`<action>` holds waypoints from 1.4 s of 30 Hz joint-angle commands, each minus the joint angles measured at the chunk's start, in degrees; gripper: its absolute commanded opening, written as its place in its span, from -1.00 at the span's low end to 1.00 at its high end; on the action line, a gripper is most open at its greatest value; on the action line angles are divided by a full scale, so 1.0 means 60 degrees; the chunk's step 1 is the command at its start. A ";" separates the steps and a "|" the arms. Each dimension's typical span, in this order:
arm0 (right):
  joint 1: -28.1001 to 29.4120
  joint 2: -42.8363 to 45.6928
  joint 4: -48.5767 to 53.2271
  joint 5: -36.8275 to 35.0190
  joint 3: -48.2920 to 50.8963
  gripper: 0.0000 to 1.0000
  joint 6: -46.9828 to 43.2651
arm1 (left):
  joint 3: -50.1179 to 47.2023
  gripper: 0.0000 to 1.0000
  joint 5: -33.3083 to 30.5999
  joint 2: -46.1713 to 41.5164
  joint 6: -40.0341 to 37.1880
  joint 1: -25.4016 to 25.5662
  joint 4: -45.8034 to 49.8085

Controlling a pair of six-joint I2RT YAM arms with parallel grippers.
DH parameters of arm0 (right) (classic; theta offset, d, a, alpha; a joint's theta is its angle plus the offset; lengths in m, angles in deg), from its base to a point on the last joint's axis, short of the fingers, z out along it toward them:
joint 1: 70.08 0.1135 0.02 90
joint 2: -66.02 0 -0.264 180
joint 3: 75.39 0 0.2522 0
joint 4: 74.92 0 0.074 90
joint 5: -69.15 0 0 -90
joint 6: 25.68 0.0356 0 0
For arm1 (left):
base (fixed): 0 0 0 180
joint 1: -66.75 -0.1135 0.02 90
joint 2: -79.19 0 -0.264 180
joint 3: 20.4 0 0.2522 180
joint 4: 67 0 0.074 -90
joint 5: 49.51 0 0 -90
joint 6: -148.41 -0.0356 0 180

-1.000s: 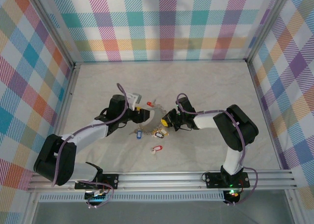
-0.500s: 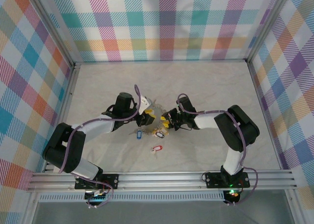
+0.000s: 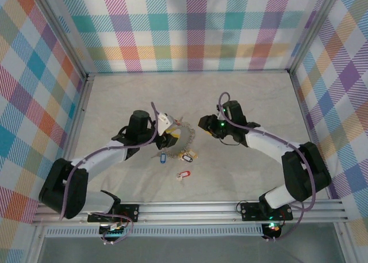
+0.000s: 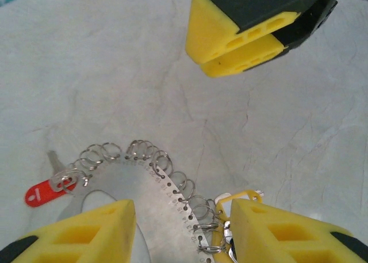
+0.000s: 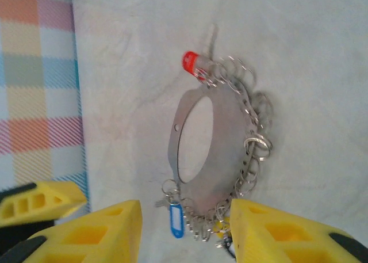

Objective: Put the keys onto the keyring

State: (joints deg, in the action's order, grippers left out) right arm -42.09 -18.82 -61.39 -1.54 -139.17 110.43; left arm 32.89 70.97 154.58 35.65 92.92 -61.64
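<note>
Your left gripper [image 3: 168, 138] has its jaws apart, in the air above the keyring's [image 3: 185, 137] left side, not clamped on it. The keyring lies flat near the middle of the tabletop [image 3: 259, 96]. Your right gripper [image 3: 203, 125] is spread too, holding nothing, just right of the ring. A red-tagged key [image 5: 190, 60] hangs on one of the ring's small loops. A blue-tagged key [image 5: 176, 220] lies against its other end. Another red key [image 3: 183, 175] lies loose toward the near edge.
</note>
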 commanded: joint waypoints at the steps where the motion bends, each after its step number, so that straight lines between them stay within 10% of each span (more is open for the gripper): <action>1: 0.0062 0.0519 0.1242 -0.0289 -0.0540 0.00 -0.4911 | 0.0341 -0.02 -0.0528 -0.0741 0.0681 -0.0315 0.1297; 5: 0.0019 0.1463 -0.0616 0.0247 0.0464 0.60 -0.9350 | 0.0462 0.01 -0.0370 -0.1635 0.1054 -0.0715 0.2138; 9: -0.0415 0.1746 -0.0690 0.1412 0.1009 0.74 -1.3668 | 0.0287 0.02 -0.0476 -0.2257 0.1172 -0.1025 0.2612; 13: -0.0774 0.0589 0.3029 0.2560 -0.0370 0.48 -1.7205 | 0.0025 0.02 -0.0500 -0.2558 0.1196 -0.1165 0.2682; 15: -0.0776 -0.0165 0.4620 0.3165 -0.1005 0.04 -1.8721 | -0.0032 0.02 -0.0473 -0.2575 0.1201 -0.1198 0.2679; 18: -0.0668 -0.1012 0.5118 0.4180 -0.1414 -0.15 -1.9054 | -0.0083 0.02 -0.0465 -0.2572 0.1199 -0.1257 0.2604; 33: 0.0887 -0.2743 0.0924 -0.0051 -0.0263 -0.13 -1.8637 | -0.0396 0.02 -0.0476 -0.2356 0.1031 -0.1370 0.2337; 42: 0.0902 -0.3377 0.1575 -0.0143 -0.1150 -0.26 -1.8496 | -0.0552 0.02 -0.0480 -0.2400 0.0908 -0.1394 0.2393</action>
State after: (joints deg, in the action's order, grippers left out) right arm -36.61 -36.94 -51.46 -0.93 -143.19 -0.65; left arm 30.66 67.98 140.51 42.12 85.29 -47.37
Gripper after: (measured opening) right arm 0.377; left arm 0.509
